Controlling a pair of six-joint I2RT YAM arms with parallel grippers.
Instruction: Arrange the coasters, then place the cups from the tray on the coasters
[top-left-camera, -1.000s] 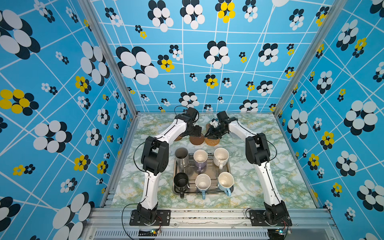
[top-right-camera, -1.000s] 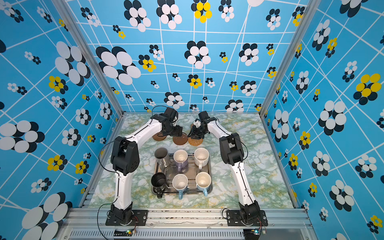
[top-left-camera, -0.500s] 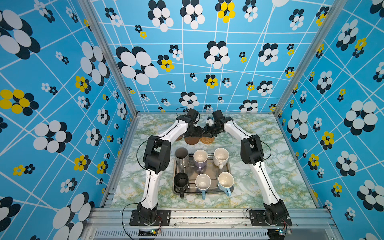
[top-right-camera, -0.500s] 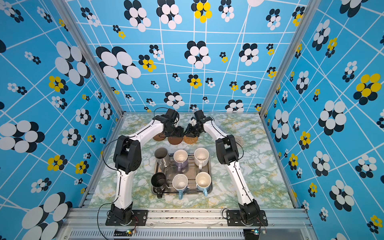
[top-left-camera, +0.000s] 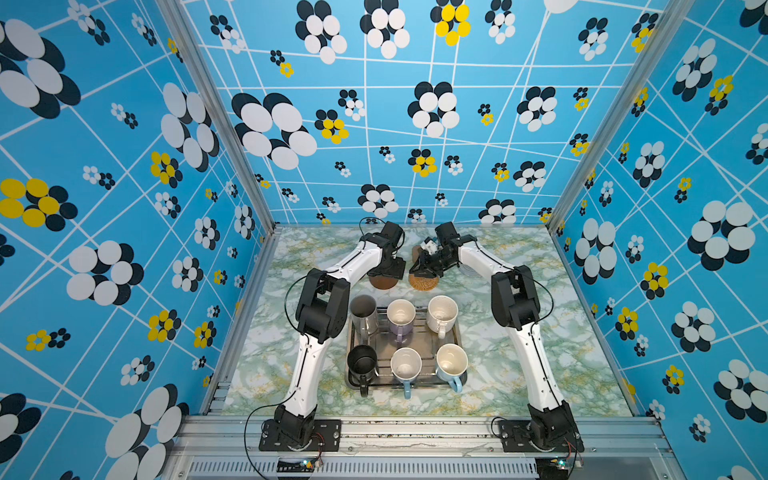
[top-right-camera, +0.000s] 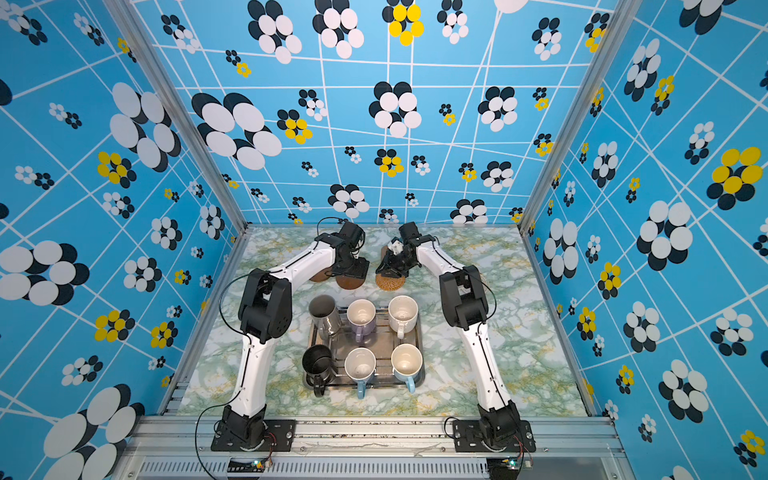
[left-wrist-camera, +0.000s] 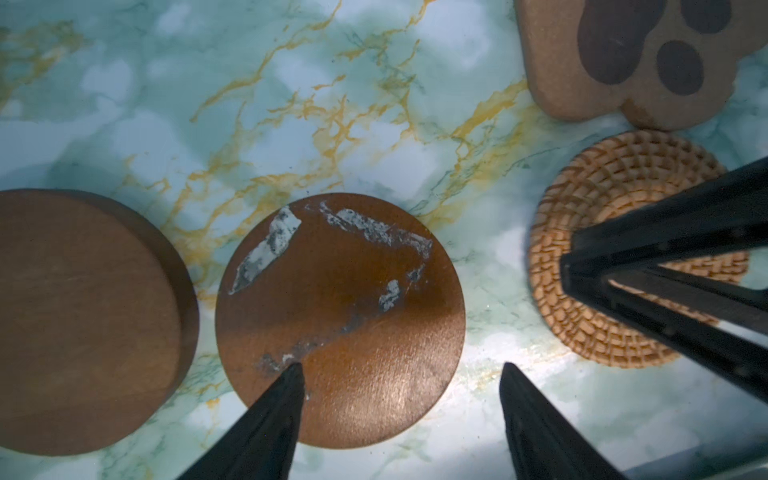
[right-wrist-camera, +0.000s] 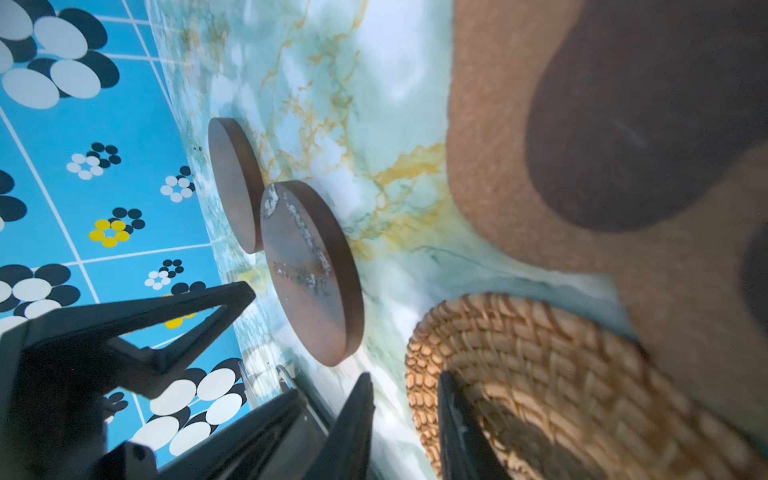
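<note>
My left tool (left-wrist-camera: 401, 366) hangs released over the scuffed round brown wooden coaster (left-wrist-camera: 340, 320); at its 3 o'clock my right tool (right-wrist-camera: 404, 376) straddles the rim of the round woven rattan coaster (right-wrist-camera: 540, 395), whether gripping I cannot tell

No readable txt, nr, brand or label in any view. Only sign-like mark: dark paw print, big pad plus toe pads, on paw-print coaster (left-wrist-camera: 552, 75), upper right of left wrist view; no letters on it.
</note>
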